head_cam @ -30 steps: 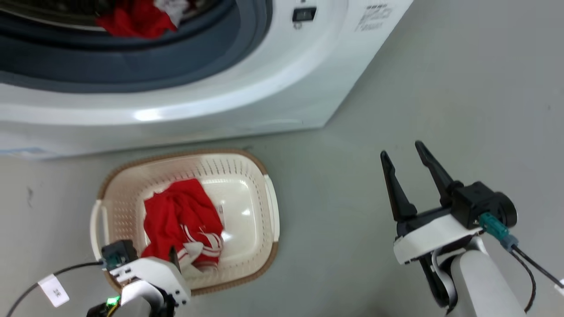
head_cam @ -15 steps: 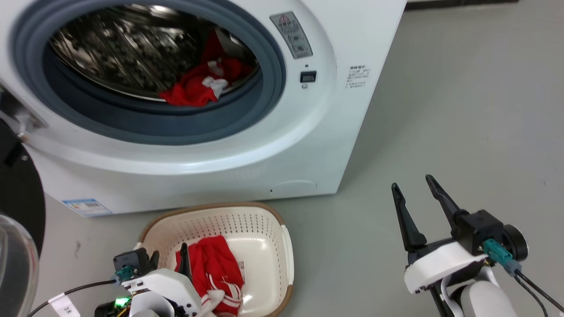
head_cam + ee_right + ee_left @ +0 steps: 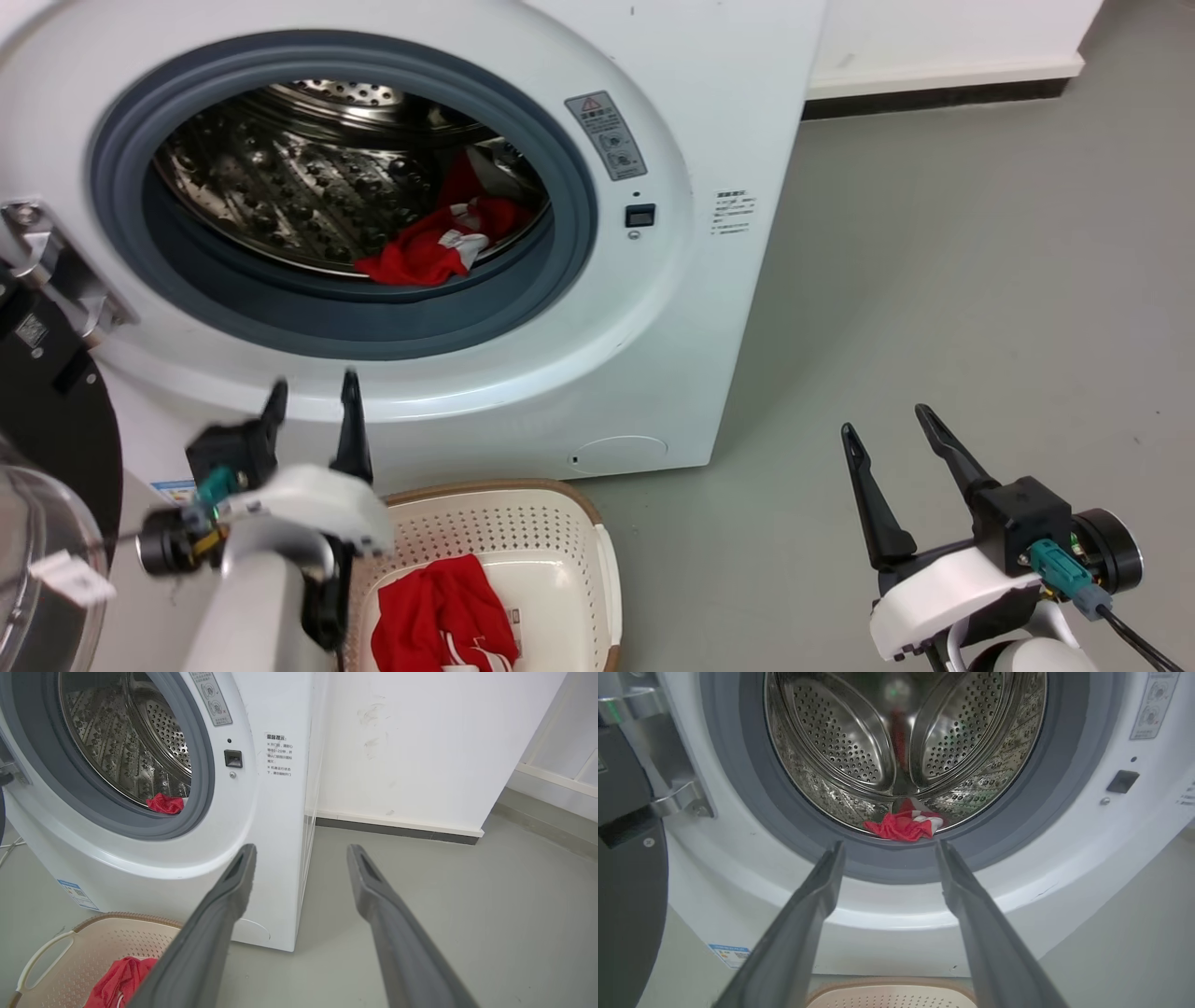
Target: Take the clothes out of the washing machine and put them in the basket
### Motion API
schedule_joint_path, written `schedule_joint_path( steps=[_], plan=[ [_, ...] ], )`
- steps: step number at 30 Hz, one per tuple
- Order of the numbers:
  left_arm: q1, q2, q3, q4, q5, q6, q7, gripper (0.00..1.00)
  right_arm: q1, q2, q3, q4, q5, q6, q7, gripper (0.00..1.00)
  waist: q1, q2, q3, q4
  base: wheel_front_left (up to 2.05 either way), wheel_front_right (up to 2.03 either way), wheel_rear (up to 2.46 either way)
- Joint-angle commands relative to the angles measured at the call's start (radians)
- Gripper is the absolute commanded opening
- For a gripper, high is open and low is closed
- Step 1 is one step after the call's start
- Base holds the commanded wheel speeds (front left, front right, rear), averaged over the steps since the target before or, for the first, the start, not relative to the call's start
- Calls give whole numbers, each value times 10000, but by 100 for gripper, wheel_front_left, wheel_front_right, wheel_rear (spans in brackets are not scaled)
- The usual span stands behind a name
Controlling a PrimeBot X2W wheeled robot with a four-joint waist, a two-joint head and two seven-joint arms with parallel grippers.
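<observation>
The white washing machine (image 3: 728, 112) stands with its door swung open. A red garment with white trim (image 3: 425, 252) lies at the front lip of the steel drum (image 3: 903, 826) (image 3: 164, 803). The cream basket (image 3: 560, 523) sits on the floor below the opening, holding another red garment (image 3: 439, 621) (image 3: 119, 982). My left gripper (image 3: 313, 397) is open and empty, raised above the basket and pointing at the drum opening (image 3: 889, 847). My right gripper (image 3: 887, 420) is open and empty over the floor to the right of the machine (image 3: 301, 851).
The black-framed glass door (image 3: 47, 485) hangs open at the far left, near my left arm. Grey floor (image 3: 980, 280) stretches to the right of the machine. A white wall with a dark skirting (image 3: 397, 830) stands behind.
The head camera has tilted up, bringing the whole drum into view. My left gripper has risen from the basket, empty, to point at the drum. The right gripper has risen a little, still open.
</observation>
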Motion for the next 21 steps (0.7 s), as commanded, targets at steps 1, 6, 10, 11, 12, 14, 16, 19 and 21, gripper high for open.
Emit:
schedule_joint_path(
  steps=[1, 6, 10, 11, 12, 14, 16, 19, 21],
  plan=[
    [-465, 160, -12, 46, 133, -78, -25, 100, 118, 10, 17, -153, -52, -7, 82, 100, 2, 0, 36, -117, 0, 0, 0],
    [-1435, 505, -79, 513, 240, -184, -18, 100, -41, 12, 120, -359, 28, -7, 121, 100, 2, 0, 338, -409, 0, 0, 0],
    [-2520, 861, -198, 1179, 337, -293, 213, 100, -205, 12, 200, -421, 79, -7, 84, 100, 2, 0, 855, -747, 0, 0, 0],
    [-2794, 975, -196, 1335, 344, -304, 338, 100, -250, 12, 232, -440, 108, -7, 67, 100, 2, 0, 1040, -846, 0, 0, 0],
    [-3080, 1070, -200, 1522, 342, -327, 439, 100, -311, 12, 234, -439, 149, -7, 38, 100, 2, 0, 1203, -928, 0, 0, 0],
    [-3629, 1280, -137, 1880, 262, -354, 630, 100, -457, 12, 286, -407, 222, -7, -43, 100, 2, 0, 1578, -1123, 0, 0, 0],
    [-4169, 1529, -161, 2194, 301, -388, 813, 100, -598, 12, 352, -329, 358, -7, -161, 100, 2, 0, 1980, -1333, 0, 0, 0],
    [-4995, 1899, -200, 2666, 350, -444, 1221, 100, -868, 13, 461, -207, 577, -7, -370, 100, 2, 0, 2584, -1600, 0, 0, 0],
    [-5519, 2142, -249, 2992, 393, -453, 1525, 100, -1080, 16, 559, -86, 696, -7, -529, 100, 2, 0, 2949, -1763, 0, 0, 0]
  ],
)
